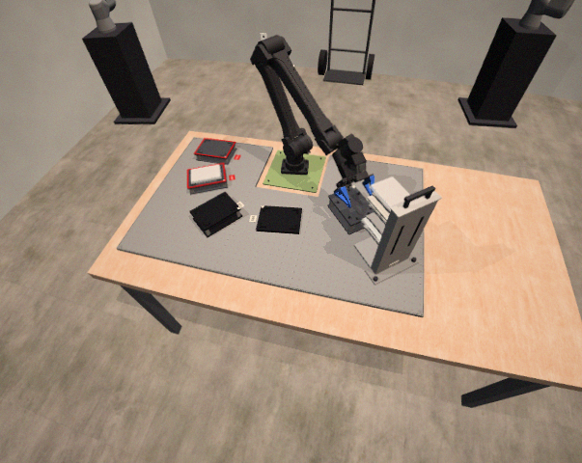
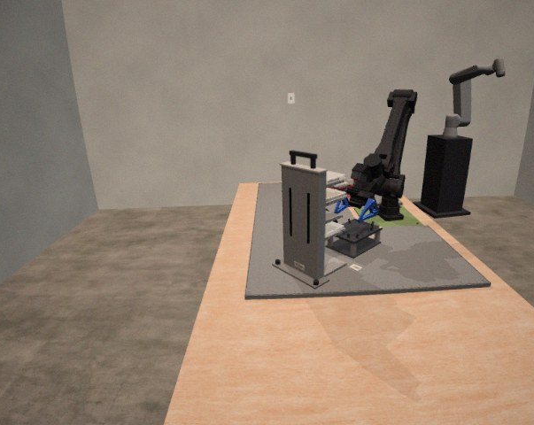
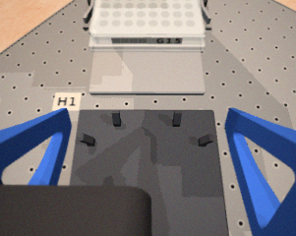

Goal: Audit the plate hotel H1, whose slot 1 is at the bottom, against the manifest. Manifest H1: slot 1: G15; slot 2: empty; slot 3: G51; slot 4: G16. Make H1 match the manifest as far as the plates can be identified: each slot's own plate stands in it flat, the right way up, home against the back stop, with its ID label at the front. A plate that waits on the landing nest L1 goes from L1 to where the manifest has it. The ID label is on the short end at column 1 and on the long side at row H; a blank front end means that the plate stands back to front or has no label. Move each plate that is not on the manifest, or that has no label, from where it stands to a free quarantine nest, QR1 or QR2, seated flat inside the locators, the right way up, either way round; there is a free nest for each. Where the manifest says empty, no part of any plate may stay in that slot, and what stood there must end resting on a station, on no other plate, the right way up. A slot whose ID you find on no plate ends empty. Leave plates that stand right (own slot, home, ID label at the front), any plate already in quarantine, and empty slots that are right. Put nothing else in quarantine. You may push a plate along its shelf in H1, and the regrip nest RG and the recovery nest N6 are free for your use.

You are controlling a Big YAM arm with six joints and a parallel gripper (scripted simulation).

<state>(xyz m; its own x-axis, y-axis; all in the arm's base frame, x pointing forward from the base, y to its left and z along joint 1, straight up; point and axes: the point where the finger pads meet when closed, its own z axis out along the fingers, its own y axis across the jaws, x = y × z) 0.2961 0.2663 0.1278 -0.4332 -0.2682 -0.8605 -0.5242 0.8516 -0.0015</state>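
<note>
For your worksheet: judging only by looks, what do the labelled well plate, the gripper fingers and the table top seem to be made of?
Well plate: looks like pale, translucent plastic, with moulded round wells showing through.
Gripper fingers: apparently matte blue plastic, uniform in colour, with triangular cut-outs.
Table top: seems light wood or wood veneer, with faint streaky grain and no gloss.
</note>
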